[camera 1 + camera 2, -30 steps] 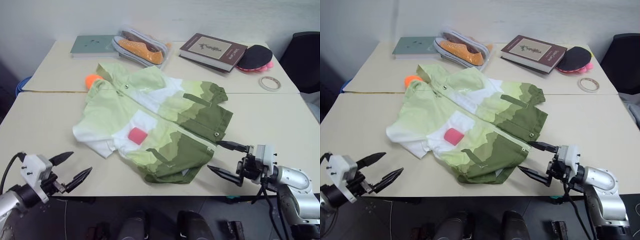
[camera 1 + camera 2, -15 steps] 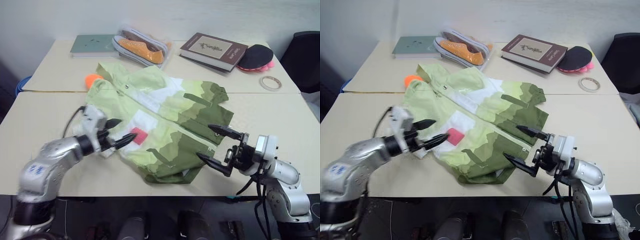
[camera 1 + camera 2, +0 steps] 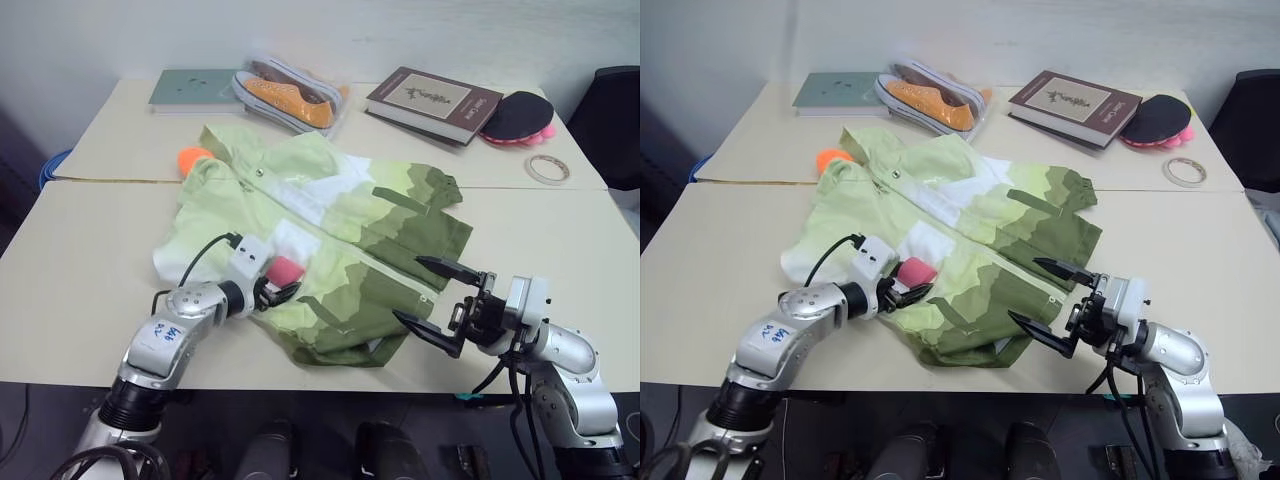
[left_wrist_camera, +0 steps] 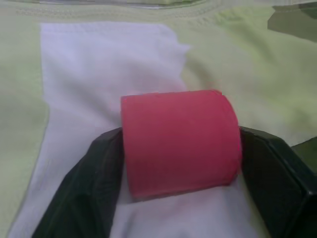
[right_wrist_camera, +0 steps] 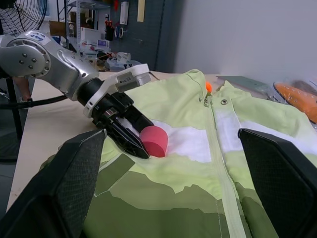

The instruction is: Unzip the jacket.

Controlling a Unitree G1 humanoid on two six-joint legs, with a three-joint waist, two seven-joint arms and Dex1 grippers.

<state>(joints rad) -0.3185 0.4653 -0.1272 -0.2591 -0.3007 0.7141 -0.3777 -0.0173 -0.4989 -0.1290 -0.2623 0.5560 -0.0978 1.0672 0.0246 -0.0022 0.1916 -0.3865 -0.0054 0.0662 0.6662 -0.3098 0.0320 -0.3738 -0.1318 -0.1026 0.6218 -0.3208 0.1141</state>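
Left jaws closing around a red block lying on the jacket

The tabletop (image 3: pixel 90 250) carries the jacket (image 3: pixel 330 240) flat at its centre, zipper not yet undone. The right gripper (image 3: pixel 440 300) hovers at the jacket's near right hem, jaws wide apart and empty. The left gripper (image 3: pixel 908 290) has swung in from the near left edge since 1 second ago, and its jaws, then wide, now bracket the red block (image 4: pixel 179 141), touching both sides. Risk: pinching white fabric under the block, dragging the jacket askew.
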